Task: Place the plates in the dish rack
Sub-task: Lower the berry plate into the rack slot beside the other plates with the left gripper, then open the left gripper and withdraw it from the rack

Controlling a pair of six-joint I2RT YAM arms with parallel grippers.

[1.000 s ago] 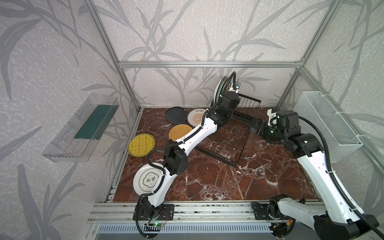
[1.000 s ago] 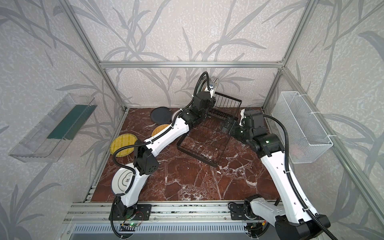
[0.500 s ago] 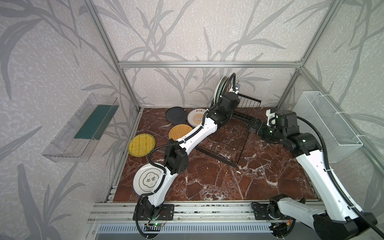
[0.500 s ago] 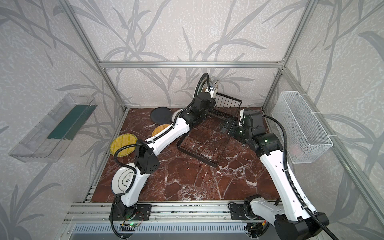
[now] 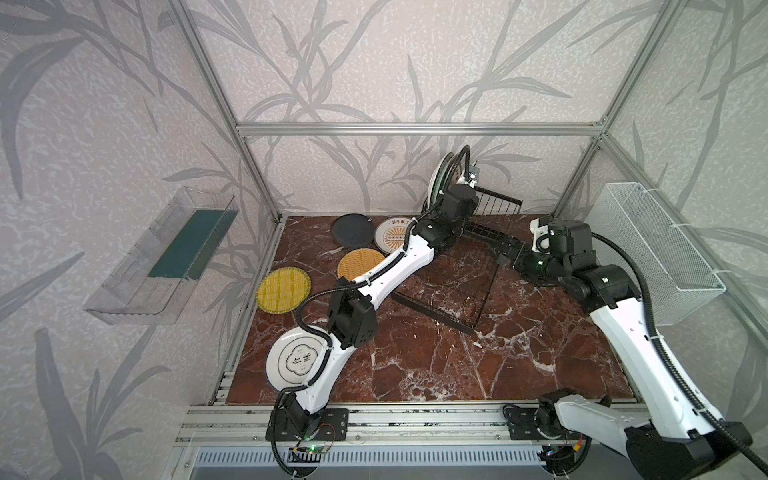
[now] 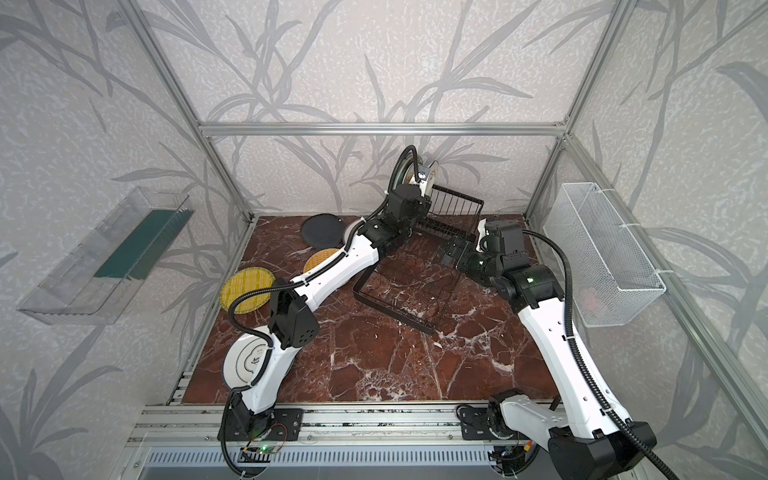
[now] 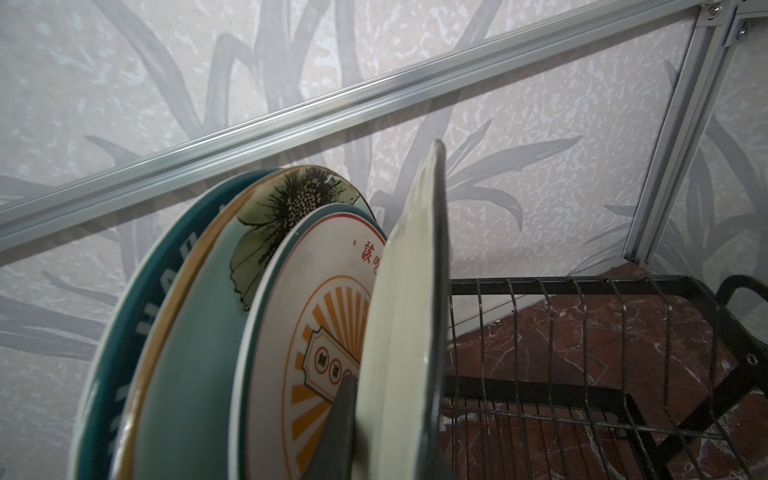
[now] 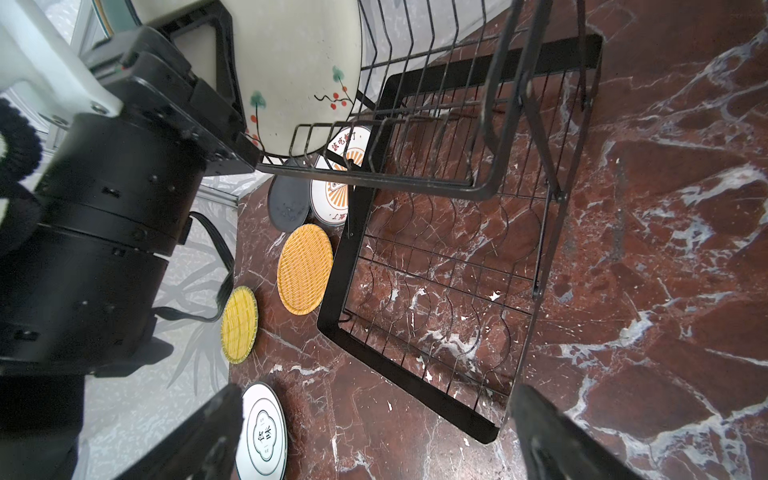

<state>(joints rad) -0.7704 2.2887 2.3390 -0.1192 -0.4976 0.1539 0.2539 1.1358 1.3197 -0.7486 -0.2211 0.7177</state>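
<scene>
My left gripper (image 7: 390,415) is shut on the rim of a cream floral plate (image 7: 399,332) (image 8: 299,75), held upright on edge at the raised end of the black dish rack (image 5: 494,208). Beside it stand a sunburst plate (image 7: 324,332), a green floral plate (image 7: 199,353) and a teal-rimmed plate (image 7: 116,353). The cream plate's lower edge is down among the rack wires; I cannot tell whether it is seated. My right gripper (image 8: 376,399) (image 5: 505,251) hangs open and empty over the right side of the rack's flat grid tray (image 8: 336,274).
On the marble floor left of the rack lie a black plate (image 5: 352,230), a sunburst plate (image 5: 392,235), an orange woven plate (image 5: 359,263), a yellow woven plate (image 5: 283,289) and a white dark-rimmed plate (image 5: 293,362). A white mesh basket (image 5: 660,245) hangs on the right wall, a clear bin (image 5: 166,257) on the left.
The right gripper has edged slightly toward the rack. The left arm and the cream plate have stayed where they were.
</scene>
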